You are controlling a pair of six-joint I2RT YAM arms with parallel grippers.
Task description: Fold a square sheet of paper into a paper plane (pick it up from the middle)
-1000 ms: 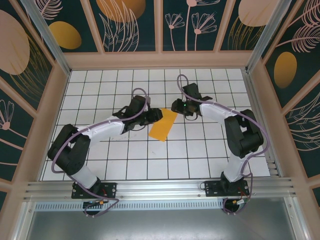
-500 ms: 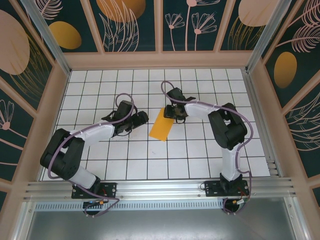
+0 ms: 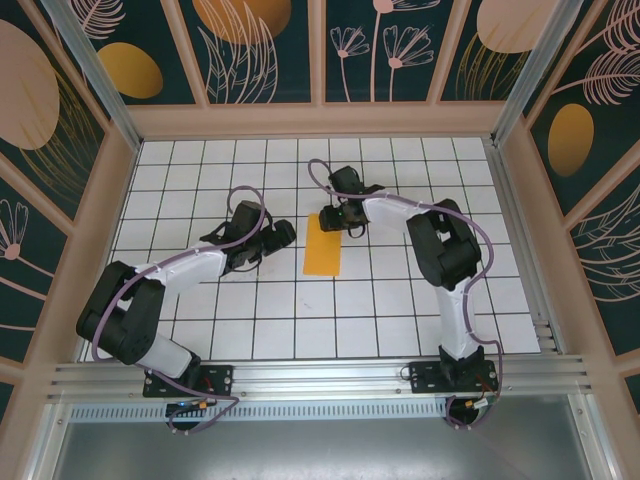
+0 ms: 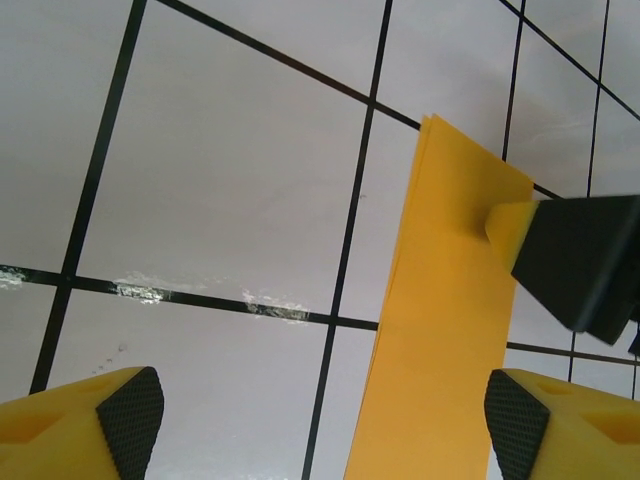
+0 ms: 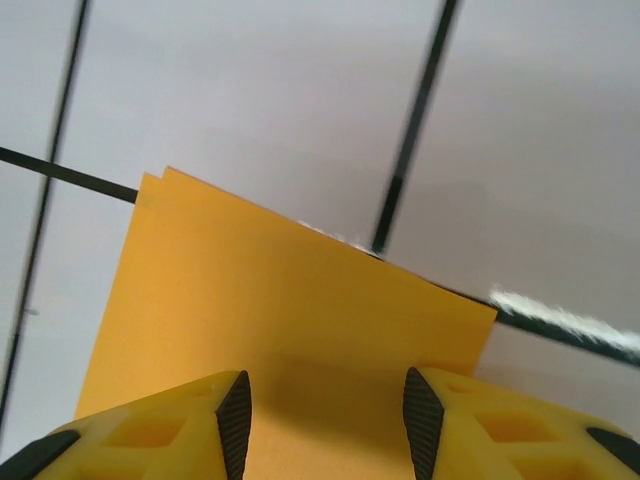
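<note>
The square sheet of paper (image 3: 323, 254) lies flat on the white tiled floor, folded into a narrow orange-yellow rectangle rather than a plane shape. My left gripper (image 3: 281, 237) stands open just left of it. In the left wrist view the paper (image 4: 450, 330) runs up beside the right pad (image 4: 512, 420), and my left gripper (image 4: 322, 425) holds nothing. My right gripper (image 3: 333, 222) sits at the sheet's far end. Its jaws are apart in the right wrist view, where the right gripper (image 5: 328, 425) straddles the flat paper (image 5: 280, 290) without pinching it.
The tiled floor (image 3: 200, 160) is fenced by wooden-framed patterned walls (image 3: 320, 120) at the back and both sides. An aluminium rail (image 3: 320, 378) runs along the near edge by the arm bases. Open tiles lie in front of the paper.
My left gripper has opened, let go of the paper and drawn back left. My right gripper has slid left onto the sheet's far end. The paper has turned straighter along the grid.
</note>
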